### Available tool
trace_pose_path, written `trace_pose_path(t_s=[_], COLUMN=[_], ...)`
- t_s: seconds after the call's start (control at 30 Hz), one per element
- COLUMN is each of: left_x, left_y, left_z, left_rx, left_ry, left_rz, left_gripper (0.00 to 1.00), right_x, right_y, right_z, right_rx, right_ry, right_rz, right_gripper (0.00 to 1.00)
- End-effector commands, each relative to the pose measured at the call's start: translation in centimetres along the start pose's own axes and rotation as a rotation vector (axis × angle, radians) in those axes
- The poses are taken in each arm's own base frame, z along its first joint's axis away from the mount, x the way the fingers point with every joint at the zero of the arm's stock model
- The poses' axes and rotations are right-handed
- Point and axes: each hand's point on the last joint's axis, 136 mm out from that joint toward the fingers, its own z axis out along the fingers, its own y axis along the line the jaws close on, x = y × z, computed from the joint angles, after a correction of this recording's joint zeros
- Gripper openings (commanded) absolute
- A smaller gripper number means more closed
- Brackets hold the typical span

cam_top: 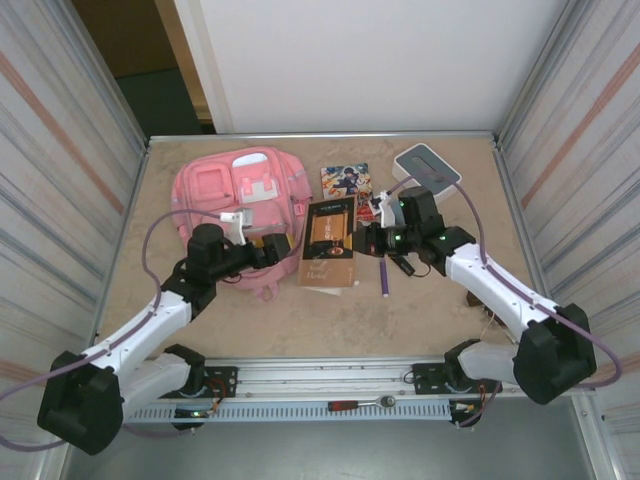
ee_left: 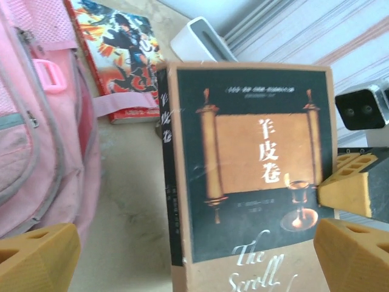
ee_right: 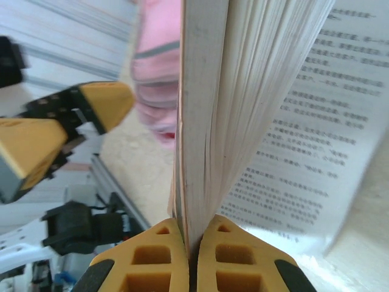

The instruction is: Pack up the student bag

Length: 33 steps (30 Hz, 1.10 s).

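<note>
The student bag (cam_top: 235, 195) is a pink backpack lying flat at the back left; its side also shows in the left wrist view (ee_left: 36, 121). A brown book with a scroll on its cover (cam_top: 330, 240) is held up in the air just right of the student bag. My right gripper (cam_top: 366, 240) is shut on the book's right edge. In its wrist view the gripper (ee_right: 193, 255) pinches the cover and a few sheets while the other pages (ee_right: 255, 91) fan apart. My left gripper (cam_top: 285, 248) stands open at the book's left side, its fingers (ee_left: 36, 258) wide on either side of the book (ee_left: 255, 164).
A colourful comic book (cam_top: 346, 181) lies behind the brown book, and a white-and-grey box (cam_top: 426, 164) sits at the back right. A purple pen (cam_top: 385, 276) lies by the right arm. A red-handled tool (cam_top: 360, 404) rests on the front rail.
</note>
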Motion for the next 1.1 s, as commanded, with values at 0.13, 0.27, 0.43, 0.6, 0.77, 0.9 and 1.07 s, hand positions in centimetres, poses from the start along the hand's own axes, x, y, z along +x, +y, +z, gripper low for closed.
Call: trace_pose_path(t_s=[0.13, 0.27, 0.43, 0.6, 0.77, 0.9, 1.07], left_x=[0.0, -0.2, -0.5, -1.5, -3.3, -5.5, -7.4], left_y=[-4.1, -4.7, -5.7, -7.1, -9.1, -10.4, -12.3], left_z=[0.3, 0.7, 0.3, -0.9, -2.1, -2.7, -2.7], left_rx=[0.250, 0.297, 0.342, 0.353, 0.375, 0.391, 0.481], left_ry=[0.051, 0.058, 0.050, 0.020, -0.021, -0.062, -0.072], left_rz=[-0.078, -0.101, -0.103, -0.059, -0.007, 0.016, 0.015], left_gripper=[0.98, 0.83, 0.57, 0.27, 0.02, 0.00, 0.00], right_x=[-2.8, -2.9, -3.1, -3.8, -5.4, -6.6, -7.2], right_y=[8.1, 8.6, 7.6, 6.0, 4.5, 4.6, 5.9], right_z=[-3.1, -2.5, -1.5, -0.3, 0.6, 0.3, 0.2], right_rx=[-0.275, -0.322, -0.303, -0.278, -0.232, -0.282, -0.333], right_ry=[-0.087, -0.082, -0.069, -0.050, -0.044, -0.046, -0.054], right_rz=[-0.157, -0.149, -0.138, -0.104, -0.055, -0.034, -0.068], right_gripper=[0.00, 0.00, 0.00, 0.00, 0.20, 0.60, 0.85])
